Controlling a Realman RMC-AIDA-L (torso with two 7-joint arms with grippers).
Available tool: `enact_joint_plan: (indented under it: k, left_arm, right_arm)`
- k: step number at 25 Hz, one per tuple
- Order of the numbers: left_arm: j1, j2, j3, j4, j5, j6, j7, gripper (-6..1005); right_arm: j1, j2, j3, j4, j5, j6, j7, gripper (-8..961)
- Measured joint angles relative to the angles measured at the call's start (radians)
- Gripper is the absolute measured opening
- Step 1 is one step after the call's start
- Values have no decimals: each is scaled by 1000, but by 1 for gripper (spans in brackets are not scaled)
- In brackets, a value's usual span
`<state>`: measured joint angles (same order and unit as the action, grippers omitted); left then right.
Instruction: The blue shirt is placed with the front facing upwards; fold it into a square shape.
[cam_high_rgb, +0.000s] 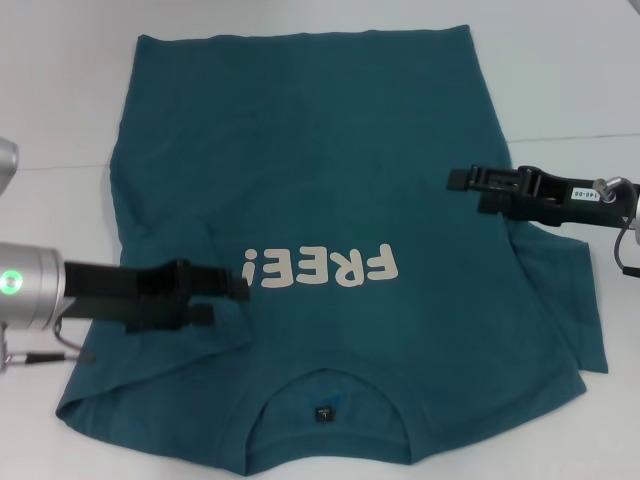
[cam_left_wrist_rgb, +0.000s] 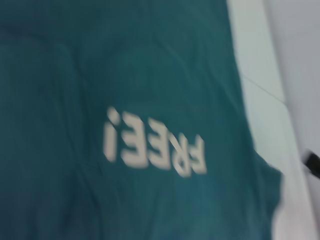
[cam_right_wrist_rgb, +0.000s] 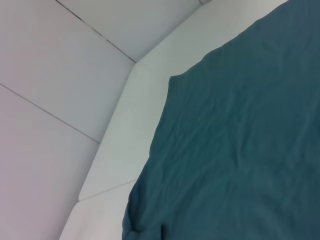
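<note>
The blue shirt lies front up on the white table, its collar toward me and its hem at the far side. The cream "FREE!" print reads upside down. Its left sleeve lies folded in over the body, while the right sleeve is partly tucked under it. My left gripper hovers over the cloth just beside the print's exclamation mark. My right gripper hangs above the shirt's right side, beyond the sleeve. The left wrist view shows the shirt and its print; the right wrist view shows plain cloth.
The white table shows bare beyond the hem and on both sides of the shirt. Its far corner and edge appear in the right wrist view, with pale wall panels beyond. A seam line runs across the tabletop.
</note>
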<state>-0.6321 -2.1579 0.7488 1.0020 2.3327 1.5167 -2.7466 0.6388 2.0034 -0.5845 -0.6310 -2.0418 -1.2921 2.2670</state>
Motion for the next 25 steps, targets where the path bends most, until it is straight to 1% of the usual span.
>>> enact_joint_plan:
  k: [2,5,9,11,14,16,18,20,21,25]
  left_arm:
    - [21,1,-4,9,-26,40,16,665]
    - [61,0,-12,35,-55,44,20,665]
    - [96,8,-15,36,-122,43,50,664]
    - [110,14,-19,35,-159,51,95,664]
    - [123,33,-39,-1,-232,94,241,663]
    - [134,42,-50,-21,-271,135,345,663]
    - [149,47,-60,-29,-302,180,457,663]
    - [168,45,-65,-28,-326,224,576,663]
    - [183,41,-66,-26,-341,244,650,663]
    - [210,32,-66,-42,-364,255,768,662]
  right_arm:
    - [0,0,0,5,0,-2,-4,915]
    - [-3,0,0,8,0,-3,-9,914]
    - [-9,0,0,18,0,-5,-10,914]
    - [-10,0,0,21,0,-6,-12,914]
    - [-11,-2,0,22,0,-6,-12,915]
    - [-12,-4,-1,22,0,-12,-12,915]
    - [-13,-6,-1,22,0,-19,-13,915]
    - [-14,-6,-3,22,0,-22,-14,914]
    - [-15,-7,-5,22,0,-24,-16,914]
    - [-20,-8,-8,22,-5,-34,-24,914]
